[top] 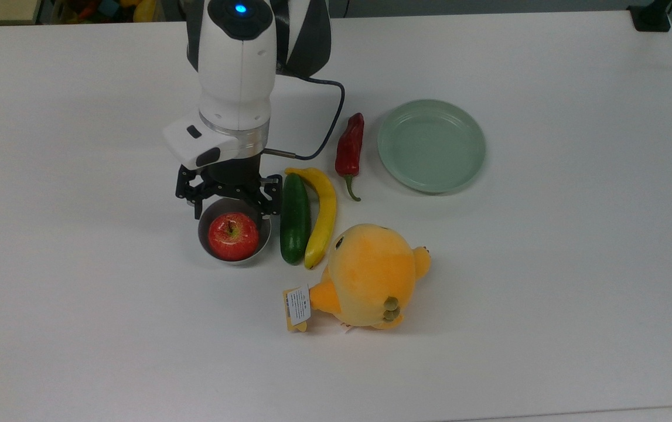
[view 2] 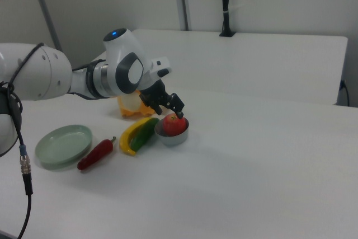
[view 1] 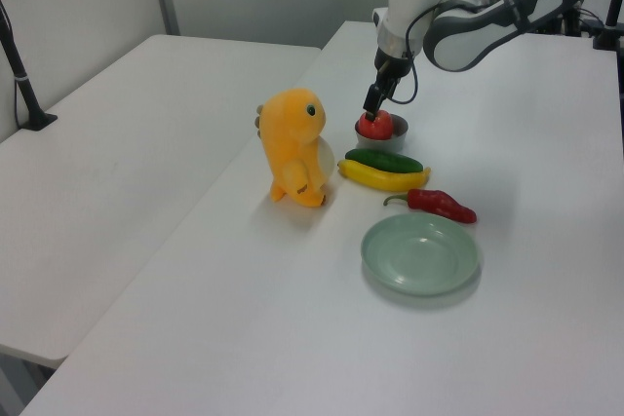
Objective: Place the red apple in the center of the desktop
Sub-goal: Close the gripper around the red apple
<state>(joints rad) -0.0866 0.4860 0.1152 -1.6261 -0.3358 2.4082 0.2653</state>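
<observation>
Red apple (top: 233,236) sat in a small metal bowl (top: 204,234) on the surface (top: 546,293); the pincer (top: 229,200) hovered open, empty. You faced a rigid, glossy, likely slippery fruit: grip its widest flanks.

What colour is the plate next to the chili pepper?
The plate is pale green, plain all over. It shows best in the top view.
</observation>
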